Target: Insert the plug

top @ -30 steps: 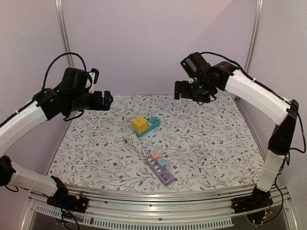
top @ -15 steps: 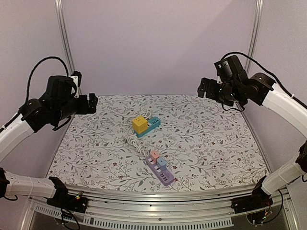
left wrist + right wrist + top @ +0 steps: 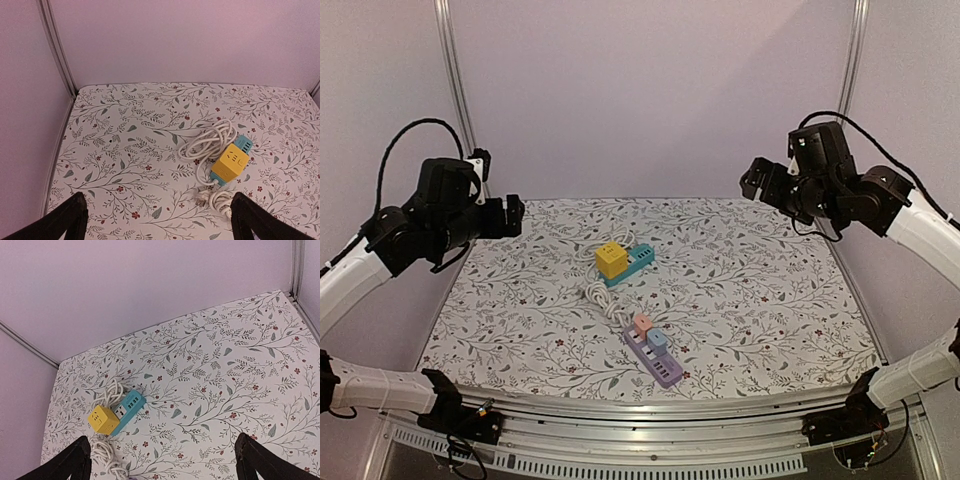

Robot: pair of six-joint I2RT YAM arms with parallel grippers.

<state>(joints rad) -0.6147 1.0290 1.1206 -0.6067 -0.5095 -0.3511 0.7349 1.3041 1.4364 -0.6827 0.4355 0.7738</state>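
A yellow cube socket [image 3: 611,260] sits against a teal power strip [image 3: 638,262] mid-table, with a coiled white cable [image 3: 597,291] beside them. A purple power strip [image 3: 660,364] lies nearer, with a pink block [image 3: 642,323] and a blue block [image 3: 658,340] on it. In the left wrist view the yellow cube [image 3: 229,162], cable [image 3: 207,142] and a loose white plug [image 3: 201,198] show. The right wrist view shows the cube [image 3: 103,420] and teal strip [image 3: 129,410]. My left gripper [image 3: 510,215] and right gripper [image 3: 757,181] hang high at the sides, both open and empty.
The table [image 3: 770,300] has a floral cloth. Metal posts [image 3: 455,90] stand at the back corners and purple walls close in the back and sides. A metal rail [image 3: 650,410] runs along the front edge.
Both arms have swung outward from the table's middle: the left gripper to the left, the right gripper to the right. The left arm has held still for the last half second.
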